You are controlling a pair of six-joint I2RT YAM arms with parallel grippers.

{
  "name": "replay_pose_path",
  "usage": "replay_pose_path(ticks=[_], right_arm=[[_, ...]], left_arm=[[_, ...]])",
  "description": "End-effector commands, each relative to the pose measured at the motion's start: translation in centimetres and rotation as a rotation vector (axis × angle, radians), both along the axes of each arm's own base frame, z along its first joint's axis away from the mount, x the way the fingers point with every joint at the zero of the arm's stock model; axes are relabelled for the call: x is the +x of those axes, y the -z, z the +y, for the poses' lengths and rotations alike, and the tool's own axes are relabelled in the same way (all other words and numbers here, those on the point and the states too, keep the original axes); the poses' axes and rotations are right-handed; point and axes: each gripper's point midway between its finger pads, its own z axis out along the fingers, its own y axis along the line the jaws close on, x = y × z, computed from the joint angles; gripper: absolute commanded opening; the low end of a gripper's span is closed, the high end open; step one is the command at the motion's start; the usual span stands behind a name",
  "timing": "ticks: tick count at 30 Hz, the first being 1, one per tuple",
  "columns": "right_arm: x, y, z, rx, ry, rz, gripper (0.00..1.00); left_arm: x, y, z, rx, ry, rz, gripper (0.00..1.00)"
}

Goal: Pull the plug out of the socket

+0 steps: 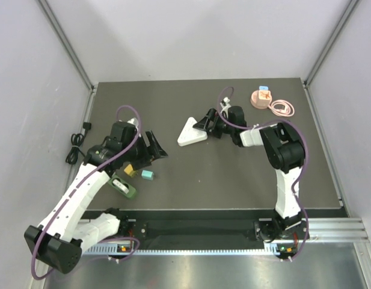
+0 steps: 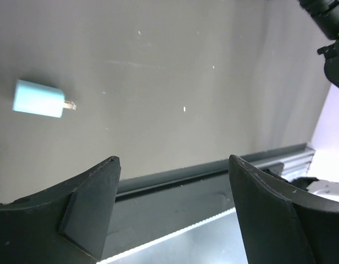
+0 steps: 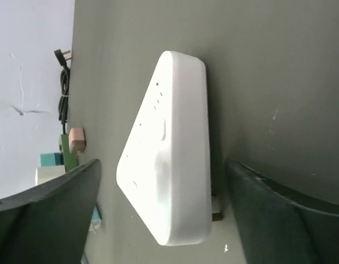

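A white triangular adapter [image 1: 191, 133] lies near the middle of the dark mat; in the right wrist view [image 3: 169, 159] a dark prong [image 3: 216, 215] shows at its underside. My right gripper [image 1: 208, 123] is open, with a finger on each side of the adapter's near corner [image 3: 164, 162], not touching it. A green socket block [image 1: 124, 186] lies at the front left, with a yellow plug [image 1: 128, 170] and a teal plug [image 1: 147, 175] beside it. My left gripper [image 1: 156, 148] is open and empty above the mat [image 2: 172, 159]. The teal plug lies loose to its left [image 2: 40, 99].
A pink round holder [image 1: 261, 97] and a coiled pink cable [image 1: 282, 108] sit at the back right. A black cable [image 1: 76, 146] lies off the mat's left edge. The metal rail [image 1: 329, 229] runs along the front edge.
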Motion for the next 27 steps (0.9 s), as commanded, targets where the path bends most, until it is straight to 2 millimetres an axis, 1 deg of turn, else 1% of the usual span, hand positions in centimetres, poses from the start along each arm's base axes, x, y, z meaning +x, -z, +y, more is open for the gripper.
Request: replay_pose_path(ticks=[1,2,3,4,5,6,7,8,9,11,12,13,14,15,16,17,18,19,20,21,22,23,24,25,26,27], right_arm=[[-0.9,2.8,-1.7,-0.178,0.002,0.003,0.96],[-0.9,2.7,-1.8,-0.191,-0.001,-0.003,1.00],[-0.8,2.4,-2.0,-0.208,-0.002,-0.025,1.00],[-0.8,1.6,-2.2,-0.217,0.002,-0.048,1.00],[-0.7,1.0,-2.9,-0.260,0.020,-0.079,1.00],[-0.5,1.3,-3.3,-0.284,0.032,-0.082,1.00],[-0.6,0.6,-3.8,-0.302,0.046,-0.103,1.00],[-0.5,0.3,-4.4,-0.322,0.066,-0.113,1.00],[-0.1,0.4,-5.4,-0.369,0.105,-0.128,1.00],[-0.4,-1.1,-6.8,-0.394,0.159,-0.165,1.00],[-0.1,-2.2,-7.6,-0.408,0.202,-0.220,1.00],[-0.9,-3.5,-8.4,-0.408,0.231,-0.260,1.00],[-1.0,-4.1,-9.1,-0.416,0.261,-0.292,1.00],[-1.6,-5.1,-9.6,-0.398,0.282,-0.336,1.00],[-1.9,-5.4,-9.8,-0.393,0.297,-0.347,1.00],[-2.0,-5.4,-10.1,-0.395,0.306,-0.354,1.00],[-2.4,-5.5,-10.3,-0.402,0.308,-0.358,1.00],[-2.4,-5.5,-10.7,-0.411,0.317,-0.362,1.00],[-2.4,-5.5,-10.9,-0.420,0.331,-0.365,1.00],[-2.7,-5.8,-11.2,-0.418,0.336,-0.371,1.00],[-2.9,-5.8,-11.4,-0.420,0.338,-0.361,1.00],[-2.7,-6.0,-11.8,-0.430,0.362,-0.353,1.00],[-2.4,-6.8,-11.7,-0.422,0.370,-0.359,1.00],[-2.3,-7.2,-11.7,-0.428,0.373,-0.347,1.00],[-3.0,-5.8,-12.4,-0.491,0.363,-0.261,1.00],[-2.8,-7.4,-12.4,-0.491,0.372,-0.257,1.00]], left_arm=[[0.1,-0.8,-1.5,-0.095,0.021,-0.019,0.84],[0.3,-1.1,-1.7,-0.107,0.023,-0.032,0.84],[0.4,-1.3,-1.7,-0.113,0.019,-0.041,0.83],[0.6,-1.4,-1.8,-0.113,0.019,-0.050,0.83],[1.2,-1.5,-1.9,-0.112,0.011,-0.066,0.83],[1.4,-1.4,-2.0,-0.108,0.016,-0.069,0.83],[2.0,-1.4,-1.8,-0.093,0.002,-0.080,0.83],[2.6,-1.3,-1.7,-0.076,-0.003,-0.090,0.83],[3.7,-1.4,-1.8,-0.062,-0.012,-0.101,0.82],[5.6,-1.7,-1.7,-0.041,-0.043,-0.142,0.80],[7.4,-2.6,-2.4,-0.066,-0.052,-0.211,0.78],[8.5,-3.3,-2.6,-0.074,-0.074,-0.265,0.78],[9.5,-3.6,-2.9,-0.090,-0.083,-0.307,0.77],[11.1,-5.1,-3.7,-0.142,-0.087,-0.413,0.77],[11.9,-5.5,-4.1,-0.157,-0.090,-0.453,0.77],[13.0,-4.9,-4.6,-0.154,-0.085,-0.468,0.77],[13.9,-5.6,-5.2,-0.170,-0.083,-0.509,0.77],[14.6,-5.8,-5.6,-0.176,-0.081,-0.533,0.76],[15.5,-4.6,-6.2,-0.158,-0.069,-0.525,0.76],[16.0,-4.9,-6.8,-0.165,-0.055,-0.543,0.76],[16.4,-5.5,-7.8,-0.186,-0.029,-0.574,0.76],[16.9,-5.2,-8.8,-0.187,0.008,-0.573,0.76],[16.7,-5.3,-10.0,-0.191,0.041,-0.579,0.76],[16.7,-5.2,-10.7,-0.186,0.063,-0.588,0.77],[16.8,-4.8,-11.6,-0.167,0.096,-0.603,0.77],[16.5,-5.0,-12.6,-0.169,0.118,-0.612,0.77]])
